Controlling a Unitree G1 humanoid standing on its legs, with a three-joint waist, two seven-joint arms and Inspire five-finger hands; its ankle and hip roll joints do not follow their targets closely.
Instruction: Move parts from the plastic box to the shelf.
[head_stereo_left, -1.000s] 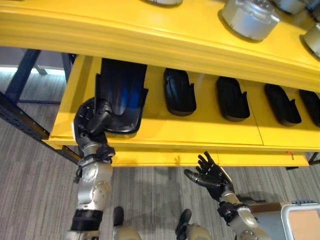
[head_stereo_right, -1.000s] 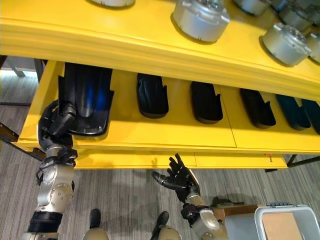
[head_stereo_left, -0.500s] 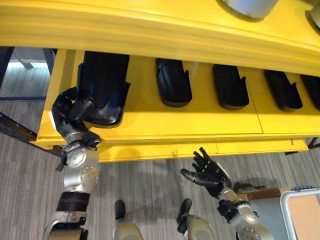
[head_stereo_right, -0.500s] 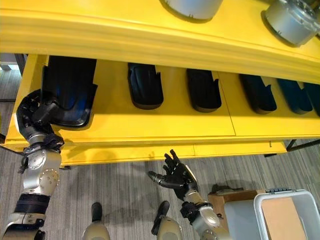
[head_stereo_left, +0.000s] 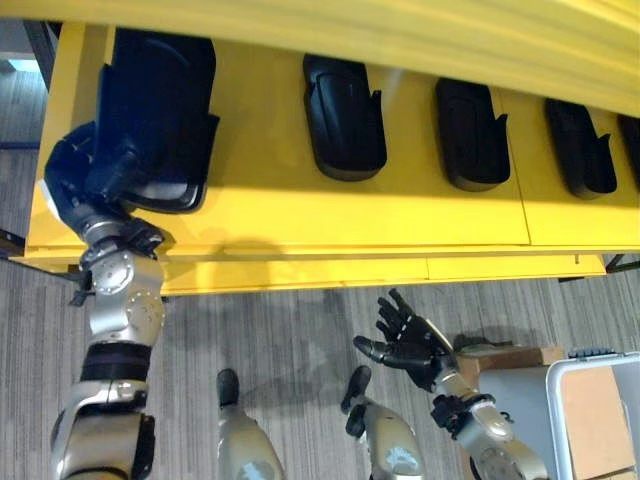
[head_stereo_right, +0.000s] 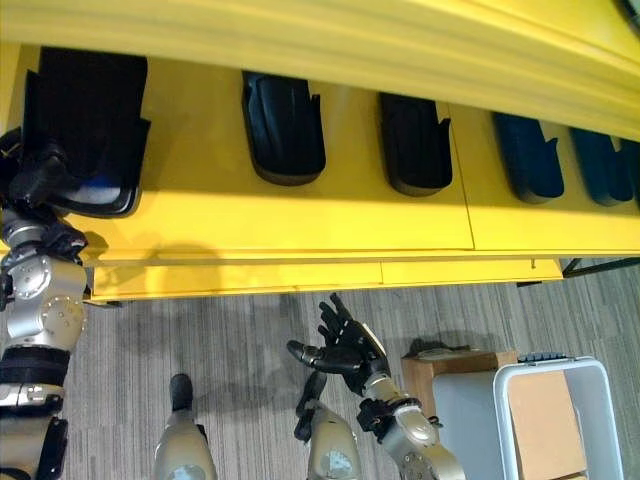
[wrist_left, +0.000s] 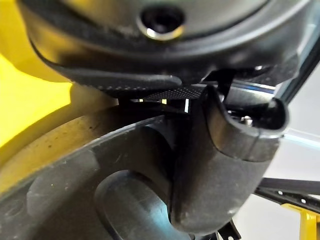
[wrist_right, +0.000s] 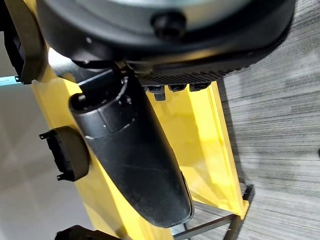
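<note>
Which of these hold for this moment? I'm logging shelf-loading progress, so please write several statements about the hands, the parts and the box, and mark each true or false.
1. The left hand grips the near end of a black part that lies on the yellow shelf. True.
2. The right hand carries a black part. False: its fingers are spread and it holds nothing, out over the floor.
3. Other black parts lie in a row on the same shelf level. True.
4. The plastic box stands on the shelf. False: it is down at the robot's right, off the shelf.
</note>
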